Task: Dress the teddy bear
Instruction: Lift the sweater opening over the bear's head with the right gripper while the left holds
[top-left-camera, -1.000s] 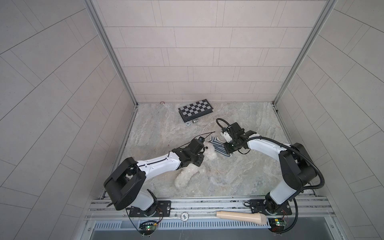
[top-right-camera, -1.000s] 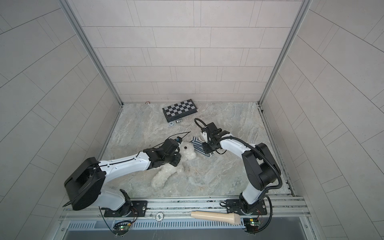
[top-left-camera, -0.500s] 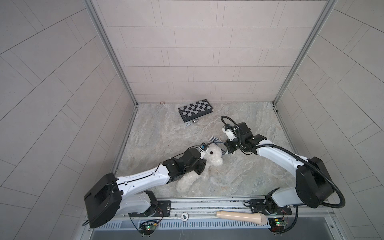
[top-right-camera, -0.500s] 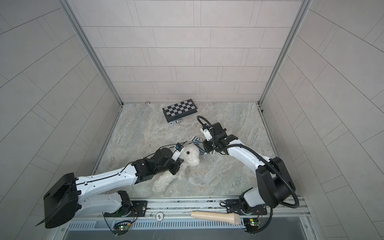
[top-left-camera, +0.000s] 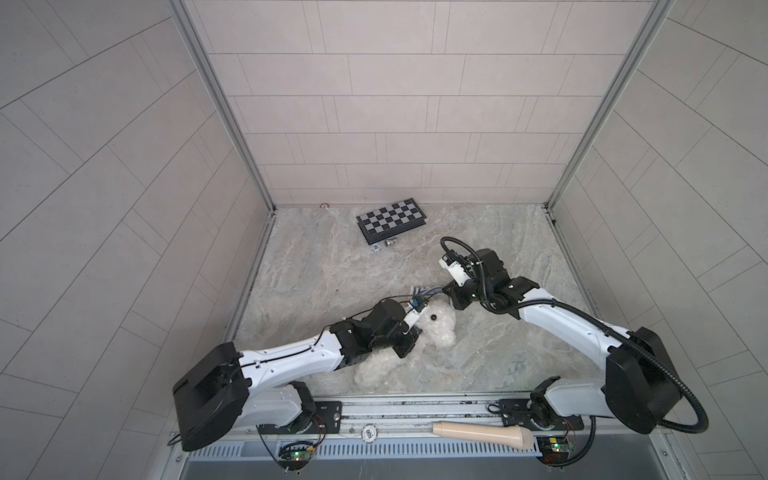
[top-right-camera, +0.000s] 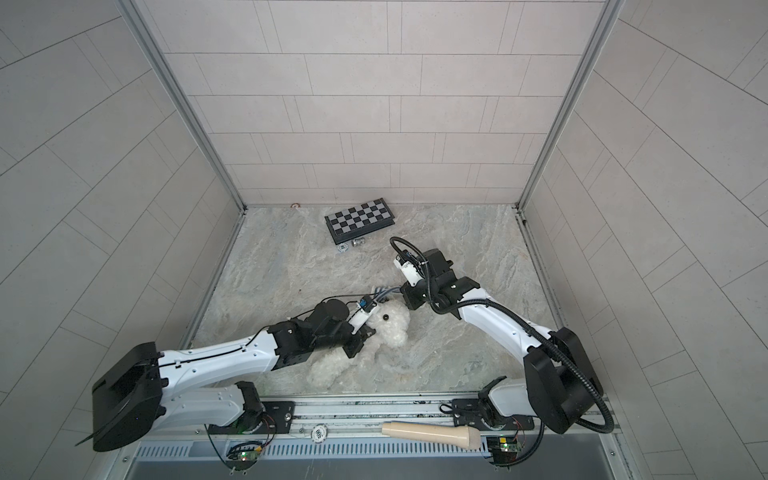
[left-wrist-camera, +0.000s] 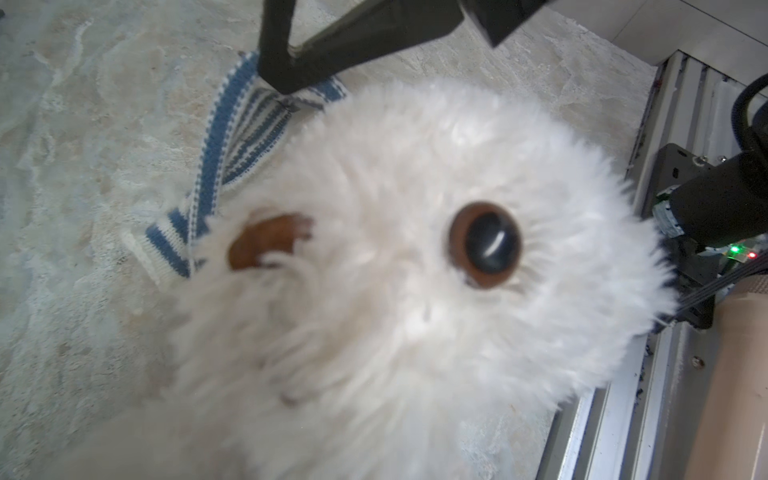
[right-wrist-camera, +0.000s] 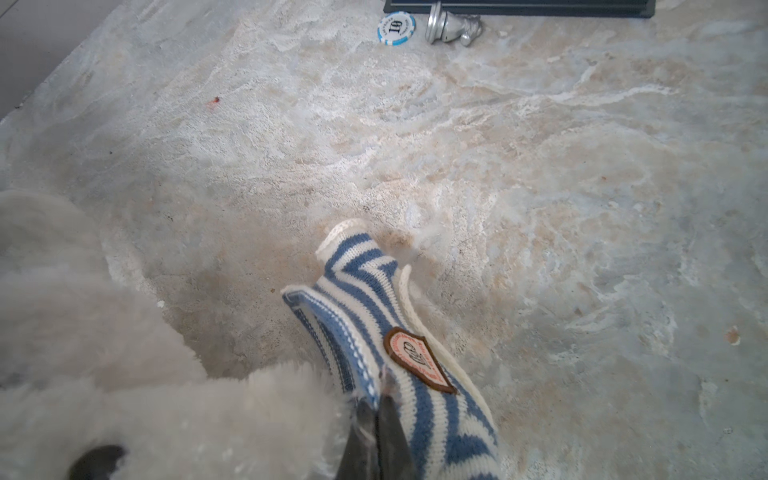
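Teddy bear (top-left-camera: 439, 330) lay on surface (top-left-camera: 519, 249), head just beside right end effector (right-wrist-camera: 372, 419), body beneath left end effector (top-left-camera: 409, 344). Torso and limbs largely hidden by left arm; left wrist view mostly blurred fur. Left end effector sat buried in fur below bear's head; could not tell opening or grip. Right end effector was closed, pinching edge of striped shirt (right-wrist-camera: 376, 307); shirt bunched, touching bear's head. Poker chip (right-wrist-camera: 396, 27) lay well beyond right end effector.
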